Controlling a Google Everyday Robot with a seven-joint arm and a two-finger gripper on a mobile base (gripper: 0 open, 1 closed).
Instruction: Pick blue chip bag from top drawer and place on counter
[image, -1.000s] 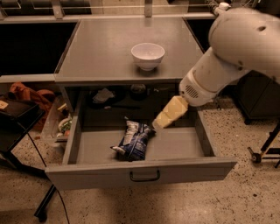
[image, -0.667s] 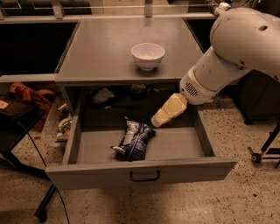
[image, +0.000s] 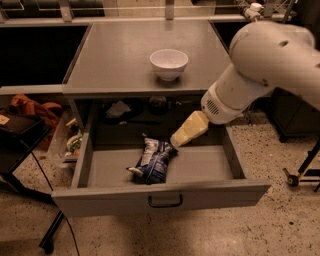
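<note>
The blue chip bag (image: 153, 162) lies on the floor of the top drawer (image: 160, 198), a little left of the drawer's middle and just below the centre of the frame. It lies slanted, its upper end pointing toward the upper right and its lower end toward the lower left. The drawer is pulled out toward the bottom of the frame, and its small dark handle (image: 165, 201) sits at the middle of the front panel.

The gripper (image: 176, 141), pale yellow, reaches down into the drawer from the right, and its tip is at the upper right end of the bag, touching it or very nearly so. Whether it is spread apart or clamped on the bag cannot be told from this view. The thick white arm (image: 260, 65) behind it fills the upper right of the frame.

The counter (image: 125, 50) spreads across the upper middle of the frame, above the drawer. A white bowl (image: 169, 63) stands upright on it, near its front edge and well apart from the gripper. In the dark opening under the counter, behind the drawer, a crumpled whitish paper scrap (image: 118, 108) lies to the left. At the left edge of the frame an orange cloth (image: 31, 108) lies beside the cabinet, above a speckled floor (image: 240, 230).
</note>
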